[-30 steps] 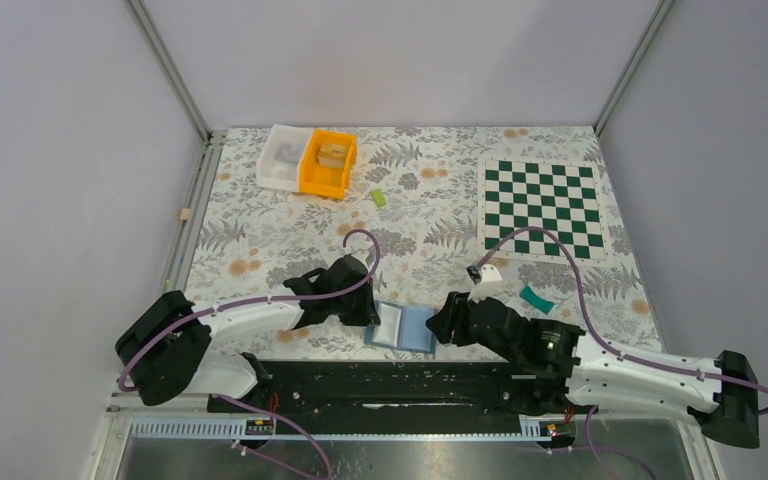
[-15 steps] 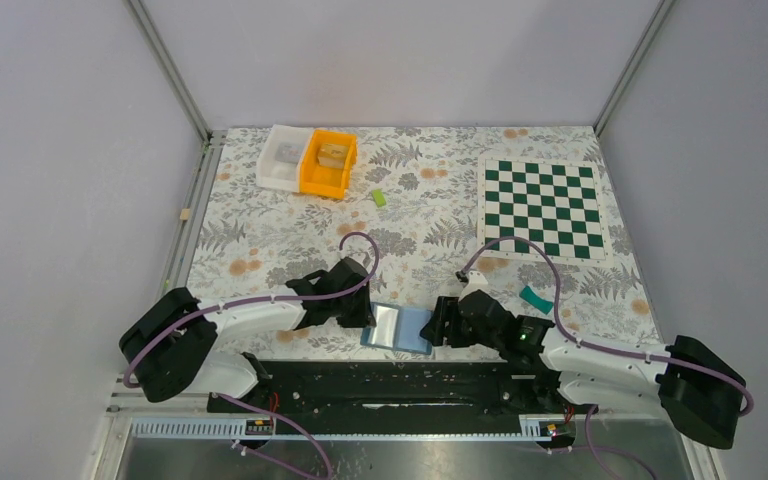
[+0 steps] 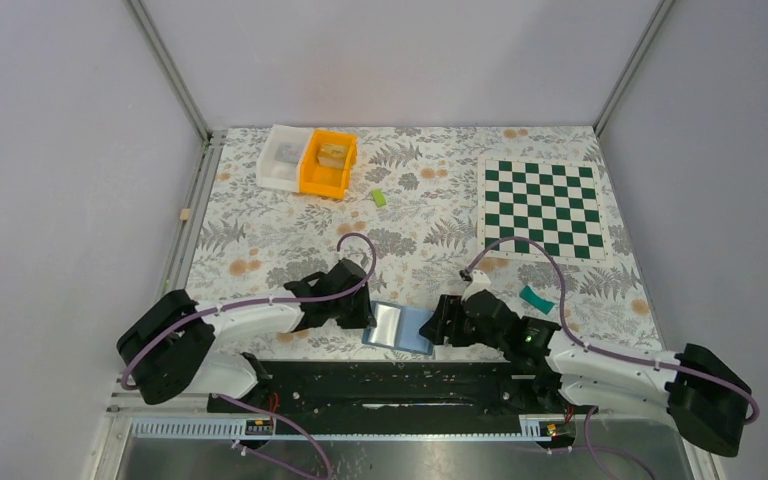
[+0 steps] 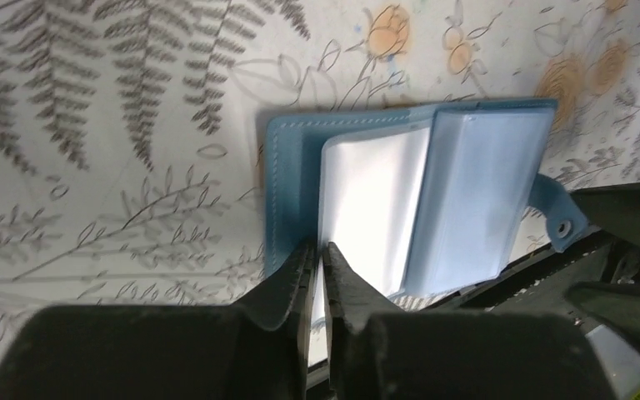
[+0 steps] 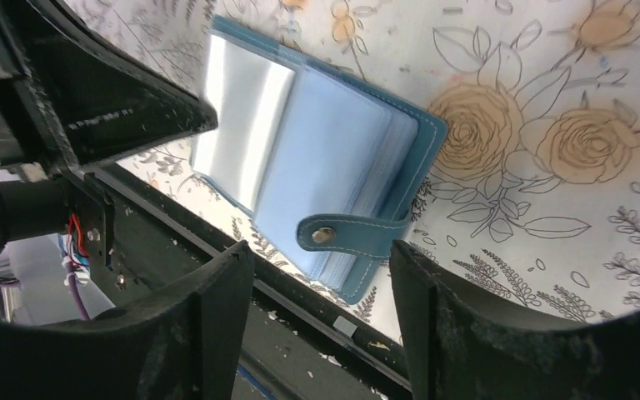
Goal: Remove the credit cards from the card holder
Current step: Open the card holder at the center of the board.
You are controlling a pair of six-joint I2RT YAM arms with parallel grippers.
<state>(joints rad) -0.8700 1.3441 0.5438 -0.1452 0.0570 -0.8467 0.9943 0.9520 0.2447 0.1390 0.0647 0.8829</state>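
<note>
Right arm (image 3: 580,362) shifted, card holder (image 3: 397,326) lying open

We are looking down on the holder (image 3: 398,327), lying open at the table's (image 3: 260,240) 6 o'clock. The left gripper (image 3: 366,317) is sitting at its 9 o'clock and the right gripper (image 3: 434,326) at its 3 o'clock. A teal card (image 3: 535,297) is lying at the holder's 2 o'clock.

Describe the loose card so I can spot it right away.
Find the chessboard at the right. Just off its near edge lies the card. It is small, flat and teal, unlike the bigger blue holder.
</note>
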